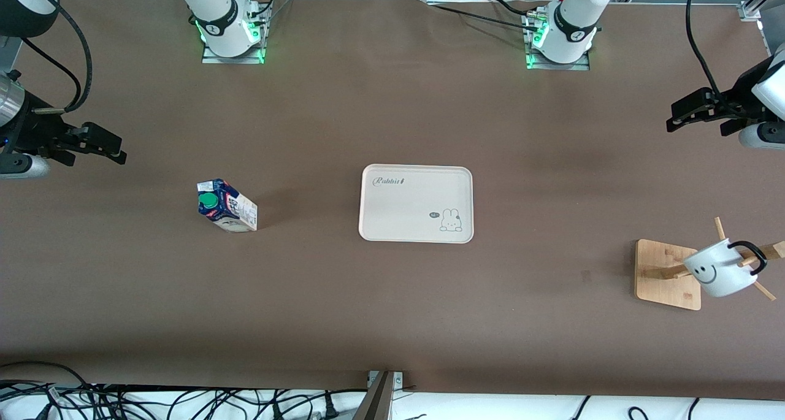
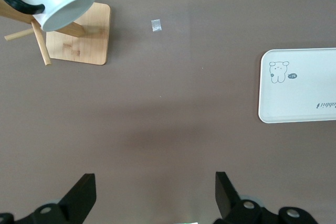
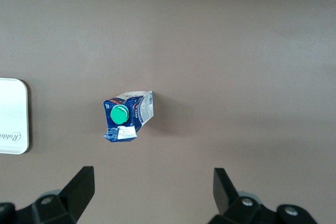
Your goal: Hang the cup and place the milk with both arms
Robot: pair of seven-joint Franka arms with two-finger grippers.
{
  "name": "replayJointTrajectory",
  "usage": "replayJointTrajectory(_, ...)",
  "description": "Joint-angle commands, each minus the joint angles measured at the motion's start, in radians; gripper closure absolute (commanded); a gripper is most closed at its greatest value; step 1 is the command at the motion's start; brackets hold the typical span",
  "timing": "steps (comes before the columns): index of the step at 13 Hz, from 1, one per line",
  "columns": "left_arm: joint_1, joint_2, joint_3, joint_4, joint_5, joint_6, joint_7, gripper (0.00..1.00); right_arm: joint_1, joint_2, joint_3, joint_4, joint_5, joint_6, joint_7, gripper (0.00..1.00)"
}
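I see both of my arms waiting raised above the table [image 1: 343,322], the left gripper [image 1: 696,118] hanging at the left arm's end and the right gripper [image 1: 101,145] at the right arm's end, each with its 2 fingers spread wide and holding nothing.

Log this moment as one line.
cup: hung on rack | milk: on table, off tray | left gripper: open | right gripper: open
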Motion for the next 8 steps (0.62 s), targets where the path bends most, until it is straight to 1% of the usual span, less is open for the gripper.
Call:
replayJointTrajectory(1, -0.012, -0.004, 0.016, -0.009, 0.03, 0.015, 0.073, 0.0, -0.003, -0.008, 0.001, -0.006, -0.01, -0.001, 0.003, 0.0)
replayJointTrajectory(5, -0.015, 0.026, 0.016, 0.04, 0.025, -0.025, 0.071, 0.0, -0.003, -0.008, 0.001, -0.008, -0.008, -0.001, 0.003, 0.0)
replayJointTrajectory(8, -0.014, 0.027, 0.016, 0.042, 0.024, -0.039, 0.035, 0.0, -0.003, -0.008, 0.001, -0.008, -0.008, -0.001, 0.003, 0.0)
